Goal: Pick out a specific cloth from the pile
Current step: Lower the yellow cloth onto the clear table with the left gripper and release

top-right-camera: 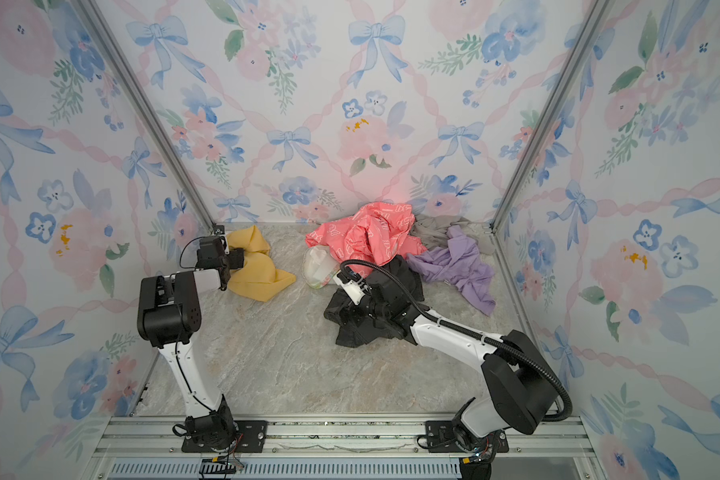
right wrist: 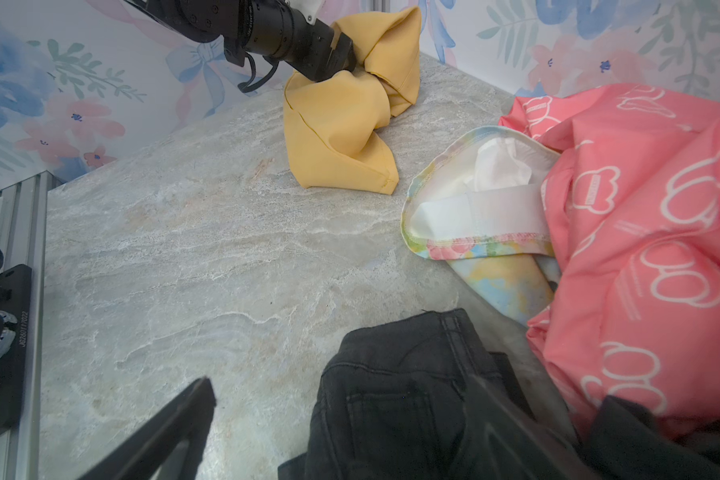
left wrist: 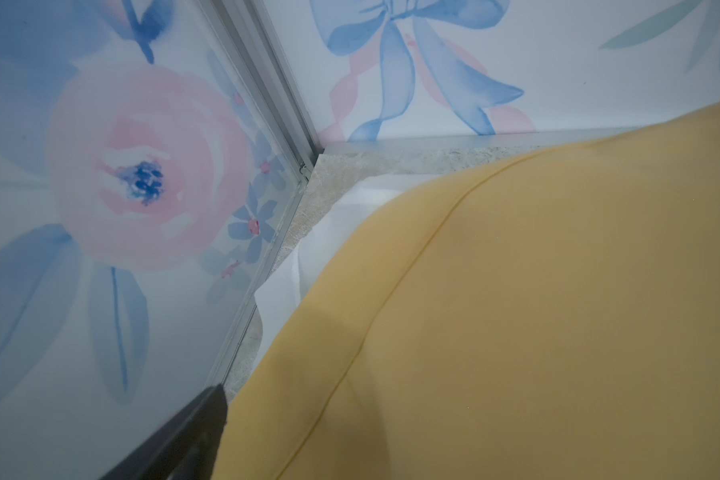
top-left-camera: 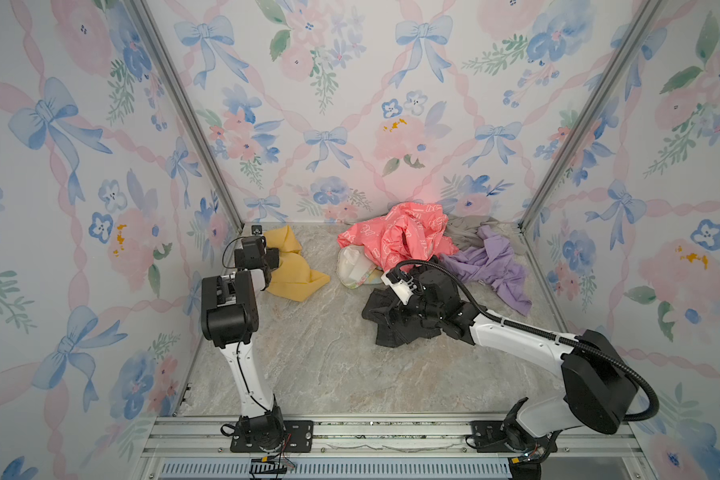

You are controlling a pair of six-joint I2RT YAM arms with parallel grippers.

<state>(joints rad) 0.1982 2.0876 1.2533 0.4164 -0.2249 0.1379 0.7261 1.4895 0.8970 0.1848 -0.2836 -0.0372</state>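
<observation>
One cloth, one pile of five garments.

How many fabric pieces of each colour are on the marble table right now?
Mustard-yellow plain cloth: 1
Coral-pink garment with white print: 1
Lilac-purple garment: 1
Grey garment: 1
Black denim garment: 1
Pale pastel tie-dye piece: 1
Total: 6

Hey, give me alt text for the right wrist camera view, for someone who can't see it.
A crumpled mustard-yellow cloth lies alone on the marble table, the left gripper touching its far fold. Apart from it, nearer the camera, sits the pile: a coral-pink printed garment, a pastel piece and a black garment.
</observation>
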